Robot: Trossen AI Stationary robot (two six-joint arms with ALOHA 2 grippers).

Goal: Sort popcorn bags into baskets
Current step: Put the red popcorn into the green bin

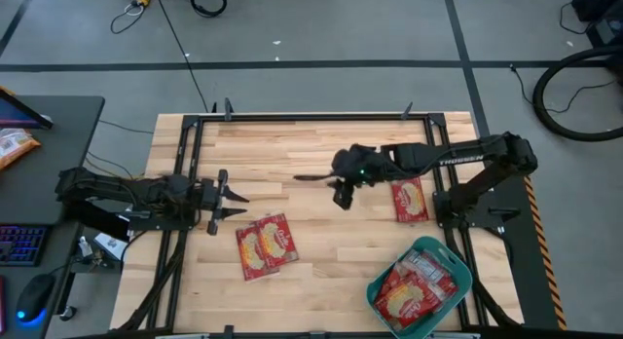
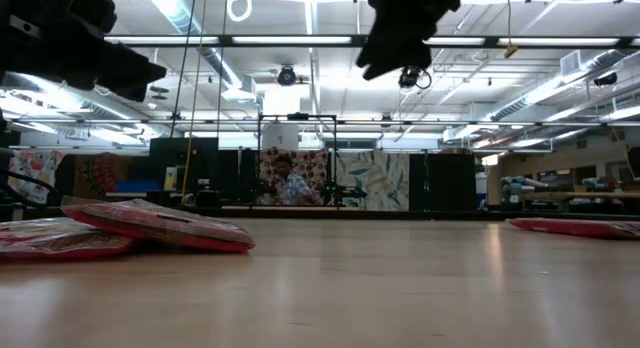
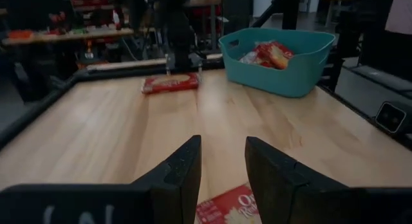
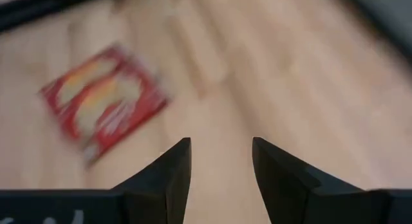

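Observation:
Two red popcorn bags [image 1: 265, 244] lie flat and overlapping on the wooden table at the near left; they also show in the low view [image 2: 150, 226] and the right wrist view [image 4: 103, 102]. A third bag [image 1: 410, 200] lies flat at the right. The teal basket [image 1: 458, 266] stands at the near right corner with several red bags in it. My left gripper [image 1: 237, 205] is open and empty, just left of the overlapping pair, with one bag's corner [image 3: 232, 208] below its fingers. My right gripper [image 1: 331, 188] is open and empty, high over the table's middle.
A black frame borders the table [image 1: 292, 144]. Bare wood lies between the overlapping pair and the basket. The left wrist view shows the basket [image 3: 283, 63] and the single bag [image 3: 170, 82] across the table. A person sits far behind the table [image 2: 288, 183].

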